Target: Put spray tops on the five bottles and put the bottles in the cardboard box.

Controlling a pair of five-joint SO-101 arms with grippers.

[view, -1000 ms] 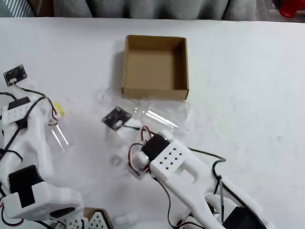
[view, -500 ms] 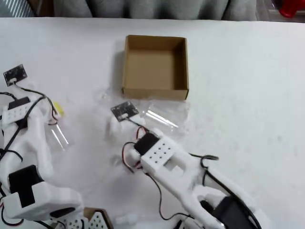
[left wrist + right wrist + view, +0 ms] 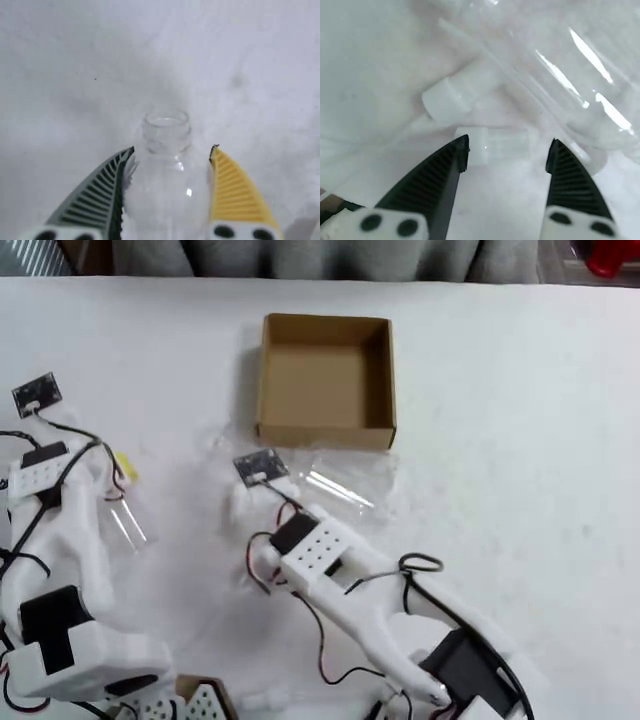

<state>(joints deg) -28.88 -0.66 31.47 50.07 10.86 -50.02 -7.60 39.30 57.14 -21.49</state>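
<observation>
Looking down from the high view, the cardboard box (image 3: 327, 380) sits in the upper centre of the frame with nothing inside, and several clear bottles (image 3: 340, 485) lie on the white table (image 3: 520, 440) just below its lower edge. The left arm (image 3: 50, 540) stands at the left edge with one bottle (image 3: 125, 525) beside it, and the right arm (image 3: 330, 560) comes in from the lower right toward the centre. In the left wrist view, the left gripper (image 3: 173, 149) has its jaws closed on the body of this bottle (image 3: 167, 185), and the neck (image 3: 166, 127) is open, with no top on it. In the right wrist view, the right gripper (image 3: 509, 145) has its jaws spread wide on both sides of a small white spray top (image 3: 495, 145) that lies on the table. A second spray top (image 3: 455, 95) lies near it, and the clear bottles (image 3: 570, 75) fill the upper right. I judge that the bottles are light, thin and smooth, so a hard squeeze may dent them and they may slip. The spray top looks stiff and light, and is best taken across its round collar.
</observation>
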